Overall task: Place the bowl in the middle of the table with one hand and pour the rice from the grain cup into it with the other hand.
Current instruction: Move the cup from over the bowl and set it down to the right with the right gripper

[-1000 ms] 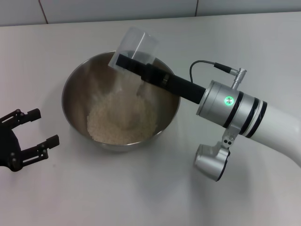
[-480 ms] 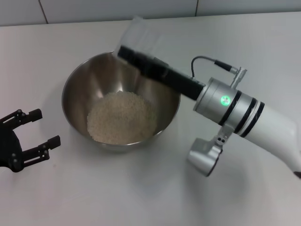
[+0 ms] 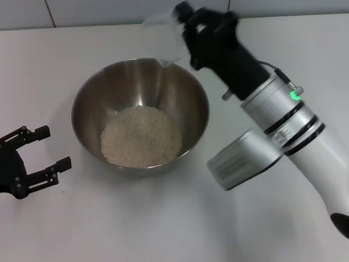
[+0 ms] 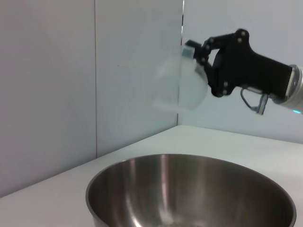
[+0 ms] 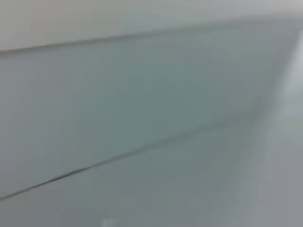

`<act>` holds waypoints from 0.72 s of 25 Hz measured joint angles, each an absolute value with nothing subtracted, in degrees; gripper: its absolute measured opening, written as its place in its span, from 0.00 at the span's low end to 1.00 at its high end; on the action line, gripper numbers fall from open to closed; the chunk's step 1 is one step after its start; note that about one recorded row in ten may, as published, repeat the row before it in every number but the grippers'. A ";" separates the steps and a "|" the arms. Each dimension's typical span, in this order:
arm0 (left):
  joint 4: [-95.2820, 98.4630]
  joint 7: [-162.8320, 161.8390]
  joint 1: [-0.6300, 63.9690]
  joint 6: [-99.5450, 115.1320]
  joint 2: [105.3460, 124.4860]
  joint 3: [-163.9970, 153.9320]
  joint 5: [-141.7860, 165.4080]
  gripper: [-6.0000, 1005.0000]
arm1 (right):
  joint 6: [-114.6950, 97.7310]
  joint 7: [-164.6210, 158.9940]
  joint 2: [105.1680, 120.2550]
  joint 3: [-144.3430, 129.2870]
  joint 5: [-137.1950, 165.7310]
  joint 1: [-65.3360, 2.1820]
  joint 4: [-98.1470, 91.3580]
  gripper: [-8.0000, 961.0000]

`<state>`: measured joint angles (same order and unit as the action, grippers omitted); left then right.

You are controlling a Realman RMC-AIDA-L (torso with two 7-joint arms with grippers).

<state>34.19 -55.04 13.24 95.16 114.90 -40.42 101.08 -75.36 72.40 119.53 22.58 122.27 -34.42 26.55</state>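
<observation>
The steel bowl point(image 3: 87, 117) stands in the middle of the white table point(image 3: 136, 218), with a pale mound of rice point(image 3: 140, 136) in its bottom. My right gripper point(image 3: 182, 33) is shut on the clear grain cup point(image 3: 166, 35) and holds it above the bowl's far rim; the cup looks empty. The left wrist view shows the bowl's rim point(image 4: 189, 163) close up and, behind it, the right gripper point(image 4: 201, 56) holding the cup point(image 4: 180, 82) in the air. My left gripper point(image 3: 41, 153) is open and empty, left of the bowl, above the table.
A tiled wall point(image 3: 109, 11) runs along the table's far edge. The right wrist view shows only blurred wall tiles point(image 5: 142, 118). The right arm's silver and white forearm point(image 3: 283, 125) reaches over the table to the right of the bowl.
My right gripper has lifted and swung the cup up and back from its tipped pose over the bowl toward the far rim. The rice stream has stopped. Left gripper and bowl unmoved.
</observation>
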 joint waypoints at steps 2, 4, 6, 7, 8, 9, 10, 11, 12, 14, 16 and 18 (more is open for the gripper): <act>34.19 -55.03 13.35 95.20 114.93 -40.22 101.08 0.81 | -76.00 64.10 119.57 25.35 122.25 -33.01 27.65 0.02; 34.19 -55.02 13.38 95.20 114.95 -40.17 101.08 0.81 | -76.36 55.68 119.61 28.55 122.24 -31.49 28.43 0.02; 34.19 -55.02 13.43 95.20 114.97 -40.15 101.08 0.81 | -76.23 48.45 119.64 31.87 122.24 -30.26 28.59 0.02; 34.19 -55.02 13.46 95.20 115.00 -40.13 101.08 0.81 | -75.91 44.39 119.65 33.63 122.22 -29.70 28.37 0.02; 34.19 -55.02 13.46 95.20 115.00 -40.13 101.08 0.81 | -75.40 40.65 119.68 35.55 122.19 -29.27 27.84 0.02; 34.19 -55.02 13.48 95.22 115.04 -40.12 101.08 0.81 | -74.89 36.74 119.70 37.25 122.17 -29.01 26.99 0.02; 34.19 -55.02 13.48 95.22 115.04 -40.12 101.08 0.81 | -74.41 33.33 119.69 38.53 122.16 -28.92 26.03 0.02; 34.19 -55.02 13.48 95.22 115.04 -40.12 101.08 0.81 | -73.79 29.84 119.67 39.66 122.16 -29.05 24.54 0.02; 34.19 -55.02 13.48 95.22 115.04 -40.12 101.08 0.81 | -72.97 25.62 119.58 40.88 122.15 -29.37 22.61 0.02; 34.19 -55.02 13.65 95.15 115.50 -40.22 101.07 0.81 | -70.72 18.15 119.42 41.90 122.16 -30.48 19.11 0.03; 34.19 -55.02 13.65 95.15 115.50 -40.22 101.07 0.81 | -68.38 12.99 119.33 42.11 122.16 -31.64 16.47 0.03; 34.19 -55.04 13.69 95.07 115.52 -40.28 101.07 0.81 | -65.52 10.35 119.32 42.09 122.16 -32.59 14.90 0.03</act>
<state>34.19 -55.04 13.69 95.07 115.52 -40.28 101.07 -65.52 10.35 119.32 42.09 122.16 -32.59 14.90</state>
